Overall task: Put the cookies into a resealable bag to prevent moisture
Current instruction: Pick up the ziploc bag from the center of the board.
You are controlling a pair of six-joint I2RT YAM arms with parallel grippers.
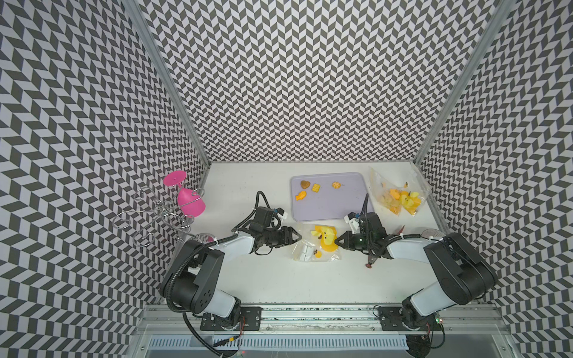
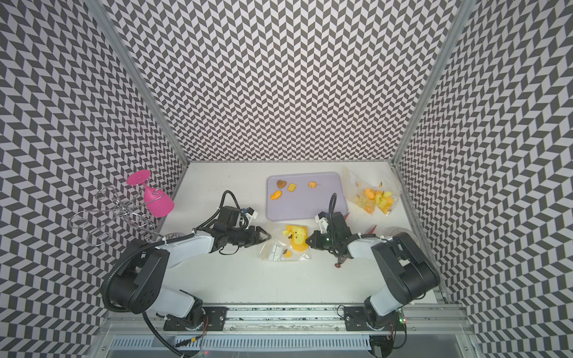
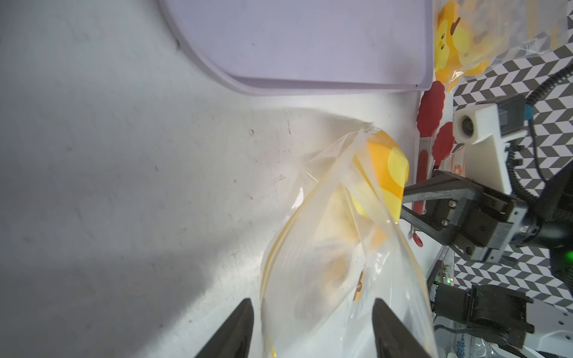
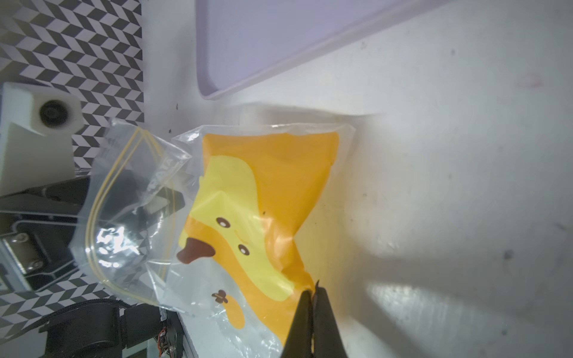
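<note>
Beside the lilac plastic tray (image 1: 335,206), we've the right hand (image 4: 313,288) pinching a clear duck-printed resealable bag (image 4: 266,186), left hand (image 3: 312,302) spread at its mouth, four orange-brown cookies (image 1: 316,187) unbagged.

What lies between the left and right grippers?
In both top views, the clear duck-print bag lies between the left gripper and the right gripper, which pinches its edge.

Right of centre in a top view, the red tongs (image 1: 401,230) lie mostly hidden under the right arm (image 1: 406,248), and the pale patches on the cartoon-print bag (image 1: 316,244) at centre are glare on the plastic.
</note>
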